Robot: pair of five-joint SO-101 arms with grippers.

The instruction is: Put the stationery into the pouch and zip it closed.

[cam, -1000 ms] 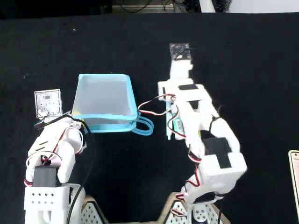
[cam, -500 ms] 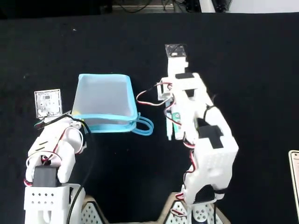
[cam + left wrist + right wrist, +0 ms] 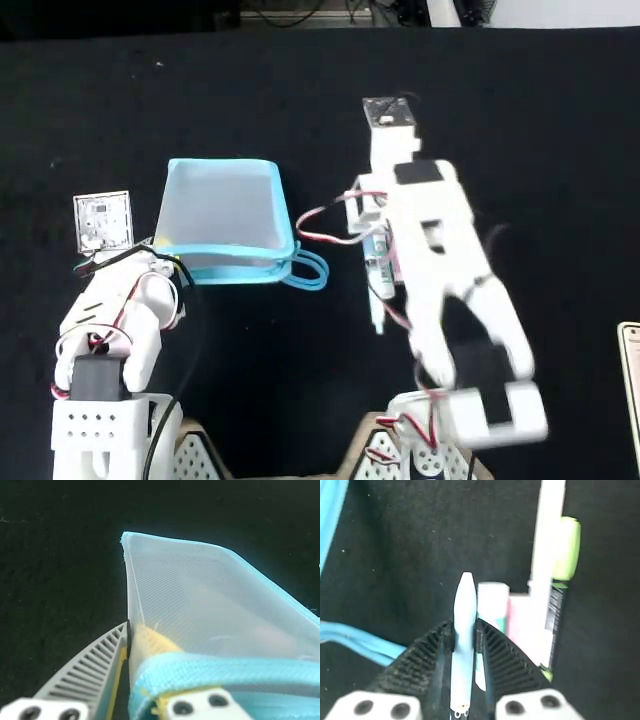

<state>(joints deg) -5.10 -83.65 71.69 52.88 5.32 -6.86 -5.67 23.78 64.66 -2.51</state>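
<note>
The pale-blue pouch point(image 3: 222, 212) lies on the black surface point(image 3: 530, 120), its near rim pinched in my left fingers point(image 3: 102, 662). Near its blue loop point(image 3: 312, 268), my right fingers point(image 3: 440, 642) are clamped on a light-blue pen point(image 3: 464, 605). A green-capped marker point(image 3: 566, 542) lies on the surface just beyond.

Table point(image 3: 560, 120) was surveyed from overhead. Wrist cameras were mounted close behind left pincer point(image 3: 131, 636) and right pincer point(image 3: 465, 626); pouch point(image 3: 225, 215) was held by the left one only.
</note>
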